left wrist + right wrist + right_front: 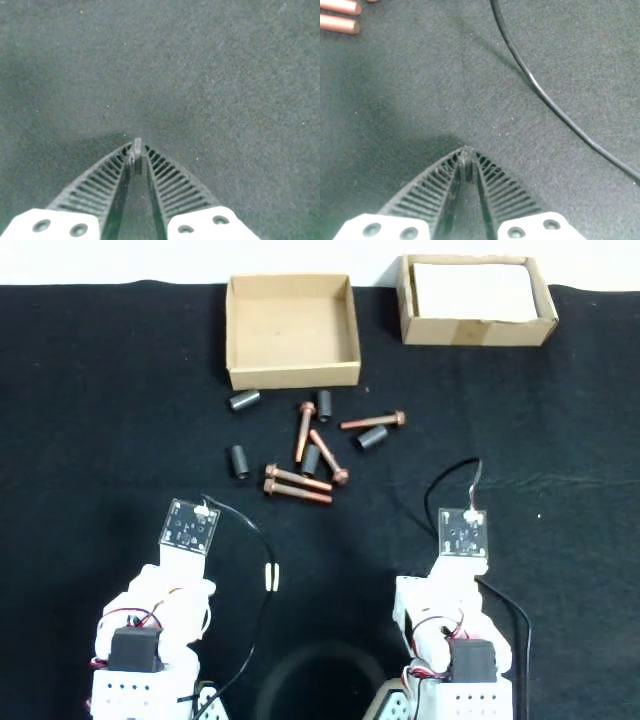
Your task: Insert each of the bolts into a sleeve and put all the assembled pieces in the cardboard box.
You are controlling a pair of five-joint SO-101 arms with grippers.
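Left fingers (106, 182) and right fingers (506, 189) pressed together, empty; two bolts (335, 24) cut off.

Copper-coloured bolts (298, 485), black sleeves (244, 400), tan cardboard box (293, 373), black cloth (100, 390)

Count on the table: 5 bolts (305, 430) (328, 455) (372, 421) (297, 478) (297, 491) (copper-coloured), 5 black sleeves (244, 400) (324, 405) (371, 437) (240, 461) (311, 459), 2 cardboard boxes (293, 373) (475, 333), 1 white block (470, 292) inside one box, 2 arms (180, 585) (452, 595)

White arms (160, 605), black ribbed gripper fingers (97, 186), black cables (545, 96).
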